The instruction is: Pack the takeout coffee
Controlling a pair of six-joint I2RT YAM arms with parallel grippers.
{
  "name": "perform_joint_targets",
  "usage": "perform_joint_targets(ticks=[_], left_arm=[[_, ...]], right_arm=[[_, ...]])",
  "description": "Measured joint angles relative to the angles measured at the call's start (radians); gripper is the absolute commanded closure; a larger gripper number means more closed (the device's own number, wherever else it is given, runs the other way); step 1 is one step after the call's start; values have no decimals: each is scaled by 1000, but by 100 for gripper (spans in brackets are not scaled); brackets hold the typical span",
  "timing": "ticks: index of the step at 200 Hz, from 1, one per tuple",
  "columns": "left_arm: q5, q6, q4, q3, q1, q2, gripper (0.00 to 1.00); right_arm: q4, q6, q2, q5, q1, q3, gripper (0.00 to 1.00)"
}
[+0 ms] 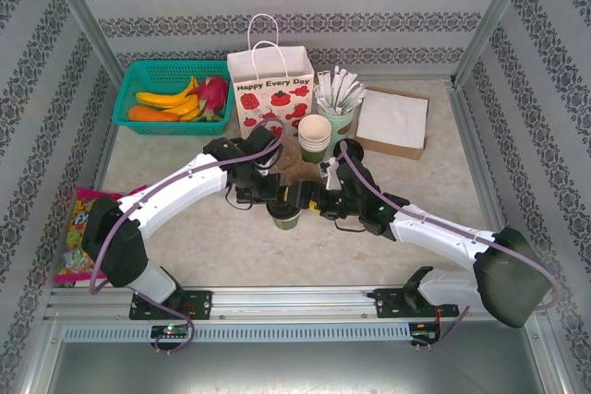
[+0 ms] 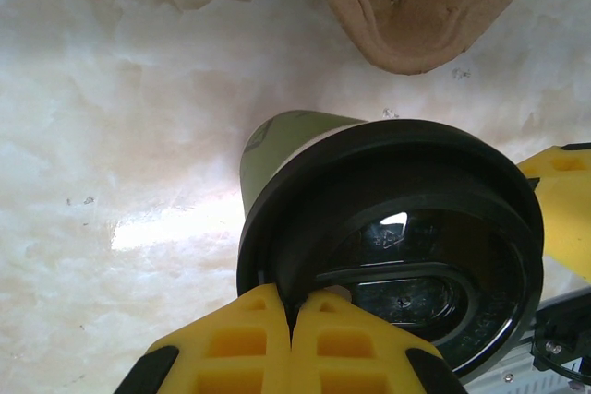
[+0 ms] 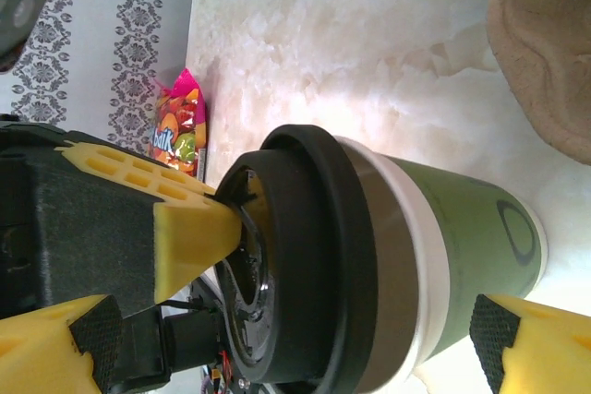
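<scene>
Left wrist: your left jaws are shut, empty, against the takeout coffee's lid (image 2: 295, 219); right jaws gape. Likely light, crushable: hold the wall (image 2: 277, 145).

A teal basket (image 1: 126, 99) of bananas (image 1: 164, 99) and a pink dragon fruit (image 1: 212, 94) stands at the far left. Just beside it is a white paper bag (image 1: 271, 89) (printed "Happy Every Day"). Right of the bag are a stack of lidless cups (image 1: 314, 134), a cup of white-wrapped sticks (image 1: 340, 99) and white napkins (image 1: 392, 117). A brown pulp carrier (image 1: 294, 163) (image 2: 420, 6) (image 3: 545, 53) lies on the marbled table (image 1: 185, 256). A bright candy packet (image 1: 78, 232) (image 3: 180, 131) lies at the left edge.
</scene>
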Motion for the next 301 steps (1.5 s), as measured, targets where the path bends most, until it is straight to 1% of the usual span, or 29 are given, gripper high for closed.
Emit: perform_joint_targets(ticks=[74, 100, 119, 139, 156, 175, 192, 207, 245, 268, 284, 301], left_arm=[[-1, -2, 60, -31, -14, 6, 100], [-1, -3, 78, -36, -19, 7, 100], [-1, -3, 88, -37, -20, 8, 100], [-2, -3, 89, -37, -21, 8, 100], [-3, -3, 91, -37, -24, 8, 100], [-4, -2, 91, -37, -24, 9, 100], [-4, -3, 92, -37, -24, 9, 100], [-4, -3, 92, -37, -24, 9, 100], [-2, -2, 91, -33, -24, 13, 100], [0, -2, 91, -30, -24, 16, 100], [3, -2, 91, -27, -25, 19, 100], [3, -2, 91, -26, -25, 20, 100]], right_arm=[[15, -2, 3, 0, 15, 0, 2], [-8, -15, -31, 20, 12, 0, 2], [-19, -25, -106, 35, -19, -20, 2], [-68, -34, -182, 40, -91, -43, 2], [-148, -69, -207, 45, -139, -43, 13], [-225, -101, -208, 38, -154, -43, 25], [-248, -113, -204, 11, -161, -44, 35], [-248, -126, -182, -27, -165, -43, 42], [-225, -135, -95, -125, -164, -33, 49], [-202, -135, -73, -153, -164, -24, 52], [-185, -134, -56, -158, -162, -14, 57], [-172, -134, -33, -161, -157, -5, 59]])
